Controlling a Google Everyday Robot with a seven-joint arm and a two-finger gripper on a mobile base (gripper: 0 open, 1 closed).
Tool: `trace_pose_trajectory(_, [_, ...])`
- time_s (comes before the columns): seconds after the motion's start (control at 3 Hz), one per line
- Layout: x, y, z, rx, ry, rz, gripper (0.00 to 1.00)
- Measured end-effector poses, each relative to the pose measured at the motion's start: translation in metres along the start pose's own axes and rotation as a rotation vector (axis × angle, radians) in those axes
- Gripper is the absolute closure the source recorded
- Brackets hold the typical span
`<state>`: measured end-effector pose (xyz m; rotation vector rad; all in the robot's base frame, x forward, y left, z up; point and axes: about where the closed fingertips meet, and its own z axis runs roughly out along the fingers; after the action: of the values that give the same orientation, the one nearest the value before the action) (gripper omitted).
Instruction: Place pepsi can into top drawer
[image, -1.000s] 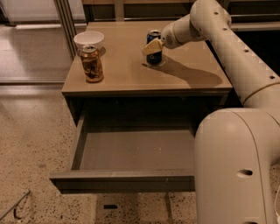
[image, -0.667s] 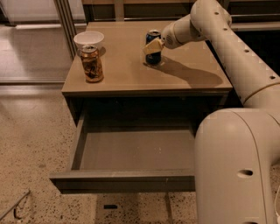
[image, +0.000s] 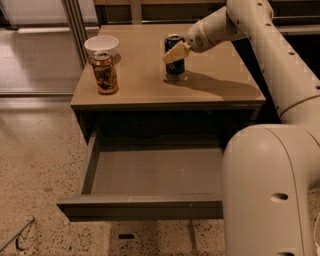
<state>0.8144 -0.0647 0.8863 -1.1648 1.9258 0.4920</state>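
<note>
The pepsi can (image: 174, 64) stands upright on the cabinet top (image: 220, 85), toward the back middle. My gripper (image: 176, 52) reaches in from the right and sits at the can's upper half, partly covering its front. The can's base rests on the cabinet top. The top drawer (image: 140, 206) is pulled out below the cabinet top, with its grey inner floor (image: 155, 172) bare.
A brown-and-gold patterned can (image: 105, 73) stands at the left of the cabinet top, with a white bowl (image: 101, 45) just behind it. My arm and large white base (image: 270, 190) fill the right side, next to the drawer. A speckled floor lies to the left.
</note>
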Motion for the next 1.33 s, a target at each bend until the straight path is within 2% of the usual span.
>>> trace_pose_trajectory(0.33, [-0.003, 0.025, -0.025, -0.106, -0.014, -0.048, 1.0])
trace_pose_trajectory(0.67, [-0.004, 0.053, -0.063, -0.193, -0.06, -0.062, 1.0])
trace_pose_trajectory(1.0, [-0.003, 0.055, -0.065, -0.201, -0.062, -0.06, 1.0])
trace_pose_trajectory(1.33, [-0.004, 0.058, -0.062, -0.205, -0.05, -0.095, 1.0])
